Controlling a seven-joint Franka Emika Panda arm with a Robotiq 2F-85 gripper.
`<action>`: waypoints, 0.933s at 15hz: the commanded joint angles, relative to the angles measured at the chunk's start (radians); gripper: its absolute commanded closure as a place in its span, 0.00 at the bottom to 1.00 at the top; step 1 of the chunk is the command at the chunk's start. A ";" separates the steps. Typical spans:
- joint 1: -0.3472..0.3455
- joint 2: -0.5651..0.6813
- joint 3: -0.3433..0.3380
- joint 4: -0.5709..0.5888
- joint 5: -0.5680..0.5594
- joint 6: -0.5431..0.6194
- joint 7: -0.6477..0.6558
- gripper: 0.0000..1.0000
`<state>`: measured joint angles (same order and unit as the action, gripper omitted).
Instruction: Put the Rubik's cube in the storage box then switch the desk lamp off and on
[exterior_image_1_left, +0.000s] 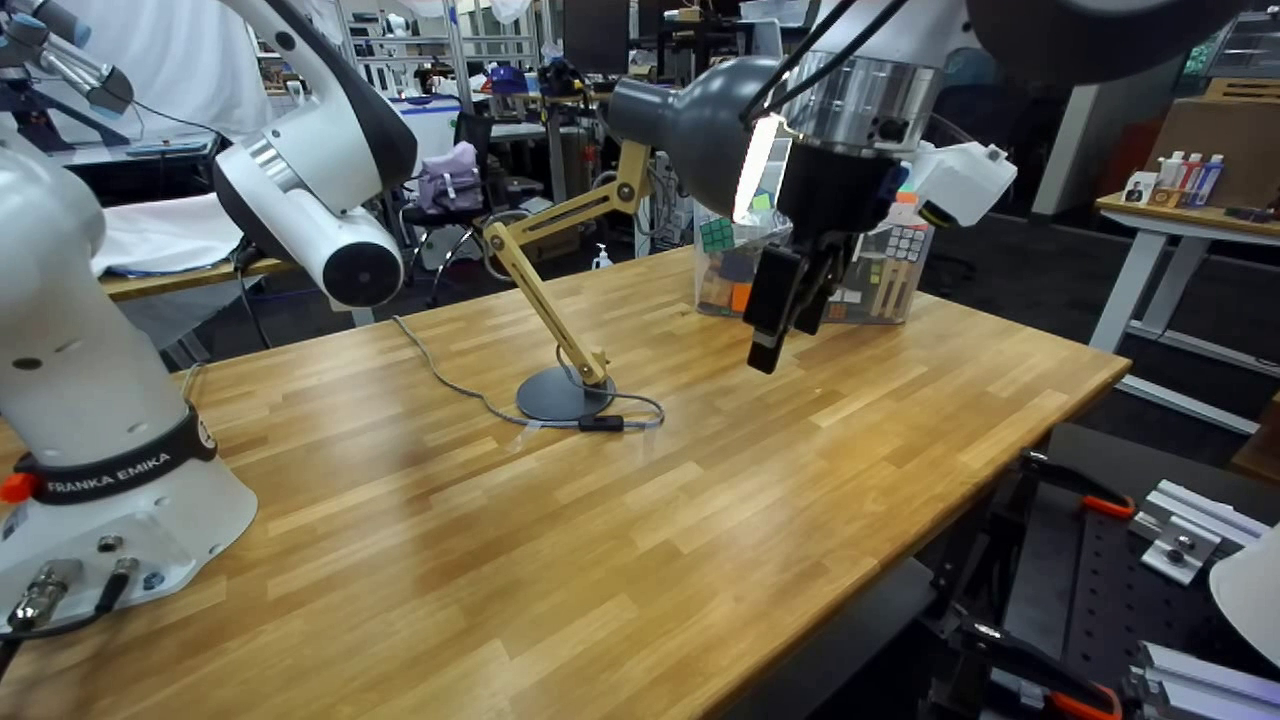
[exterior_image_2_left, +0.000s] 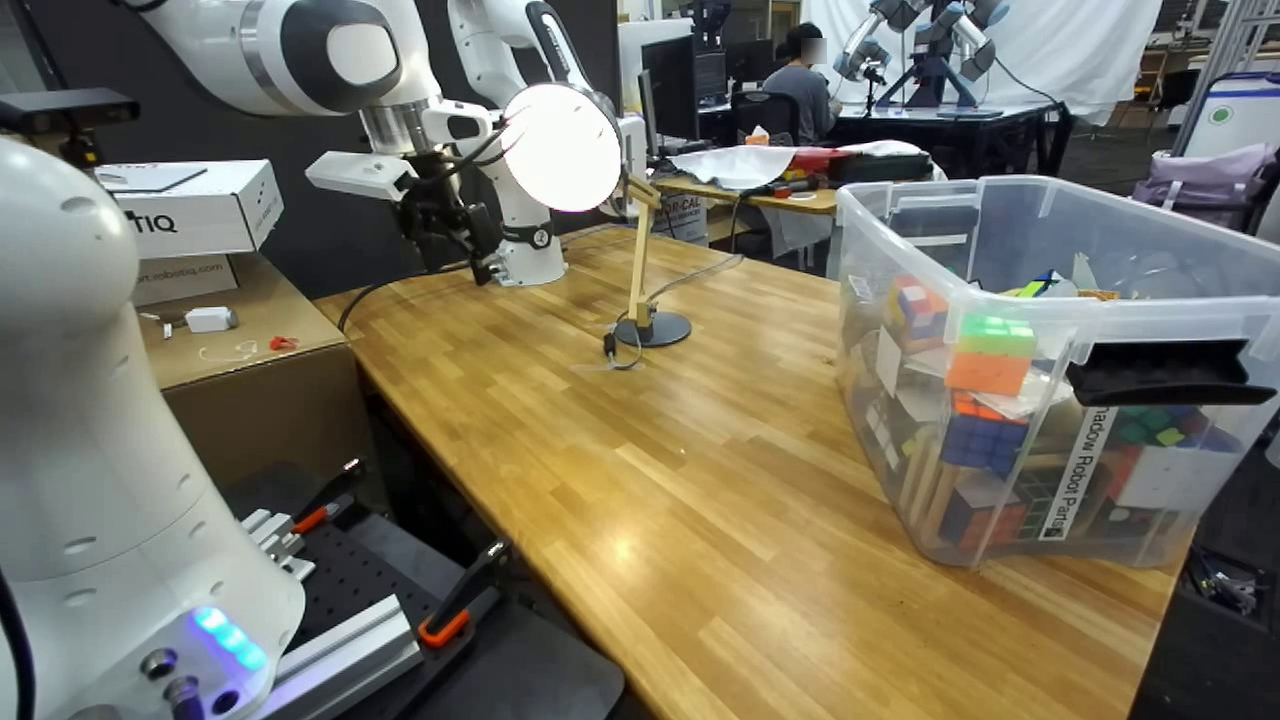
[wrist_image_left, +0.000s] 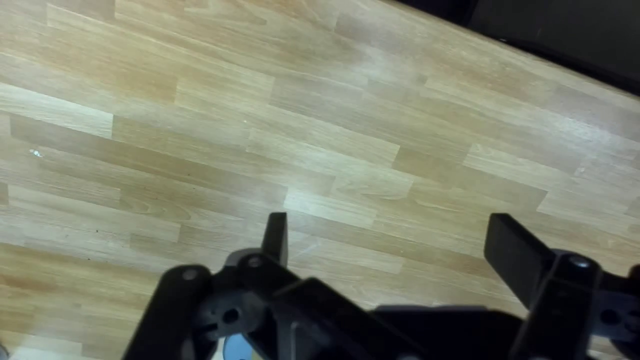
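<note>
The storage box, a see-through plastic bin, stands at the table's end in both exterior views (exterior_image_1_left: 860, 312) (exterior_image_2_left: 1180, 322). Several puzzle cubes, one orange and green (exterior_image_2_left: 990, 355), lie inside it; I cannot tell which is the task's Rubik's cube. The desk lamp has a grey round base (exterior_image_1_left: 552, 397) (exterior_image_2_left: 668, 330), a tan jointed arm and a dark head (exterior_image_1_left: 690, 125). Its head is lit (exterior_image_2_left: 563, 148). A black switch (exterior_image_1_left: 601, 424) (exterior_image_2_left: 610, 345) sits on its cord by the base. My gripper (exterior_image_1_left: 788, 340) (exterior_image_2_left: 482, 245) is open and empty above the tabletop, also in the wrist view (wrist_image_left: 387, 217).
Another white arm (exterior_image_1_left: 110, 430) (exterior_image_2_left: 525, 240) is mounted on the table beyond the lamp. The lamp's grey cord (exterior_image_1_left: 440, 370) runs across the table. Clamps (exterior_image_2_left: 445, 620) and metal rails stand beside the table edge. White boxes (exterior_image_2_left: 195, 205) sit on a cardboard box.
</note>
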<state>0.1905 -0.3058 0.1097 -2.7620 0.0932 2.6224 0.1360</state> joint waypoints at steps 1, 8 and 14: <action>-0.001 0.006 0.011 0.005 0.020 -0.001 -0.014 0.00; 0.117 0.041 0.084 0.016 0.113 0.034 -0.027 0.00; 0.146 0.098 0.134 0.094 0.032 0.007 -0.102 0.00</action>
<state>0.3517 -0.2583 0.2459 -2.7206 0.1626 2.6400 0.1150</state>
